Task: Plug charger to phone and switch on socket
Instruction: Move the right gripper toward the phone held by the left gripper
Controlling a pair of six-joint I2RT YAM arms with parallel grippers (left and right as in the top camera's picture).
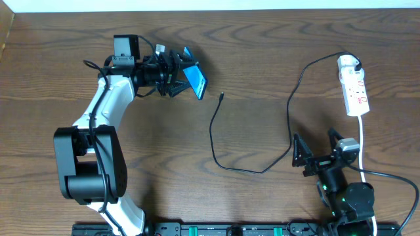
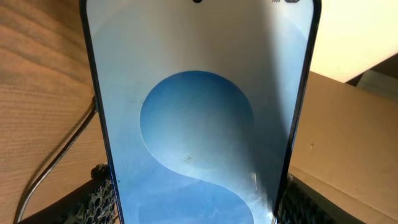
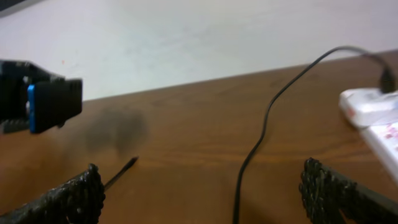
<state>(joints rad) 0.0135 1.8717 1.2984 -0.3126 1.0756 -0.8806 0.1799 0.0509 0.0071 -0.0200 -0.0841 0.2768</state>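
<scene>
Now: left gripper (image 1: pixel 178 77) is clamped on the phone (image 1: pixel 195 79) across its long edges, holding it up off the table (image 1: pixel 157 151) with the screen tilted. In the left wrist view the phone (image 2: pixel 199 124) fills the frame, finger pads (image 2: pixel 99 196) at its lower edges. The right gripper (image 1: pixel 316 147) is spread wide and holds nothing; it is raised at the robot's side of the table, right of the cable's slack loop.

The charger (image 1: pixel 211 134) lies on the wood. Its plug tip (image 1: pixel 222 97) is free, just right of the raised phone and not touching it. The cable curves down, along, then up to the socket (image 1: pixel 355 88) at far right. The white adapter head (image 1: pixel 348 63) looks seated in the strip's far end, though it's too small to be sure, and the switch state is unreadable.

Step in hand, as judged: the right arm fetches the plug tip. To do it well:
- Reach across and pinch the plug body just behind the metal end so it can't pivot.
- Lift using slack from the loop, so the strip isn't dragged.
- The left arm should present the phone's port edge steady toward the tip.
- Line plug with port first, then push straight in, no twist
</scene>
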